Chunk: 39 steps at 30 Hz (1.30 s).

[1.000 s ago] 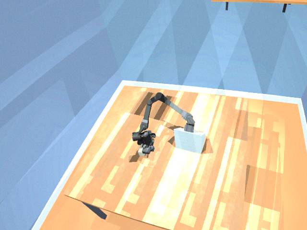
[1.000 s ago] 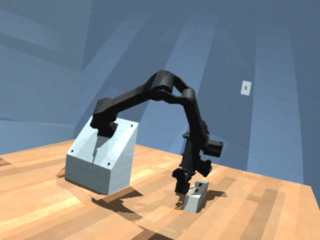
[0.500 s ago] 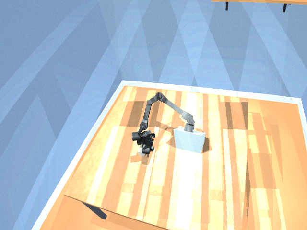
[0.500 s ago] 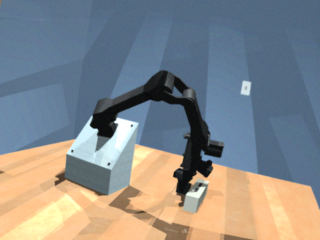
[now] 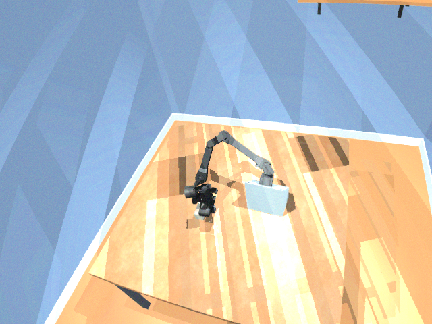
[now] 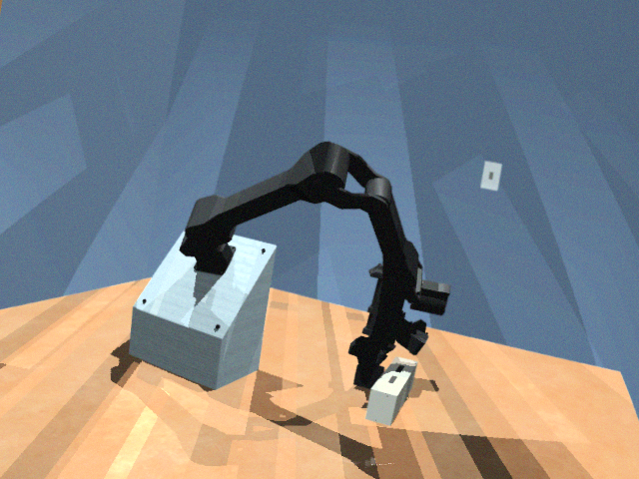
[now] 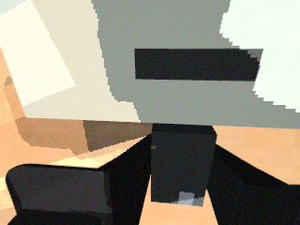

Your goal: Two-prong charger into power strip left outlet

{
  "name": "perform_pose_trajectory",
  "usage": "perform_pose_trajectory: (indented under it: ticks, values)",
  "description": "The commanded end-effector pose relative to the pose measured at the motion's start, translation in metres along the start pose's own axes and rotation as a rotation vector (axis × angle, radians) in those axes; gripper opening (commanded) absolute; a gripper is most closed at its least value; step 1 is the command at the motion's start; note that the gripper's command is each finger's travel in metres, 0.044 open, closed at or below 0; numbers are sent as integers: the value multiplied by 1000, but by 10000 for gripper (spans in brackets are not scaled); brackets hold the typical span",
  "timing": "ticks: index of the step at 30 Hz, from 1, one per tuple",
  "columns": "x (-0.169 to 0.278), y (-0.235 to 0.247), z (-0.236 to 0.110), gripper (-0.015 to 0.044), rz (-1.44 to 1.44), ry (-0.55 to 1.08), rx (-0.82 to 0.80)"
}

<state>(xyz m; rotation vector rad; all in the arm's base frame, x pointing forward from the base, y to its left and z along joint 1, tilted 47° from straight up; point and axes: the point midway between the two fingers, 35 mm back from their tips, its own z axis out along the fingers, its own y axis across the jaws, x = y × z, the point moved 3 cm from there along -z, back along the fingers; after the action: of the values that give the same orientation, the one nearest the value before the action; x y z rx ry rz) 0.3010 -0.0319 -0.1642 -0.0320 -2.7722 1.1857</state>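
Observation:
The black charger [image 7: 180, 164] is between the fingers of my gripper [image 7: 175, 141] [image 6: 367, 378] [image 5: 207, 210], which is shut on it. The pale power strip [image 7: 187, 103] [image 6: 382, 403] [image 5: 198, 213] stands on the table, right beside the fingers in the exterior view. In the wrist view the charger's front end meets the strip's near edge, below a dark recess [image 7: 197, 64] and left of its centre. The prongs do not show; whether they are in an outlet cannot be told. The second recess is out of the wrist view. The charger cannot be made out in the top and exterior views.
The arm's pale blue wedge-shaped base [image 6: 175, 345] [image 5: 266, 198] stands on the wooden table [image 6: 319, 438] [image 5: 188, 264], away from the strip. A white wall plate [image 6: 490, 183] is on the blue wall behind. Shadows and bright stripes cross the table.

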Motion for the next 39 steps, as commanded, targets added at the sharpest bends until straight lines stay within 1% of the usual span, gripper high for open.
perform_pose_trajectory:
  ticks: [1, 39]
  values:
    - [-1, 0, 1, 0, -8, 1, 5]
    - [-16, 0, 0, 0, -7, 0, 5]
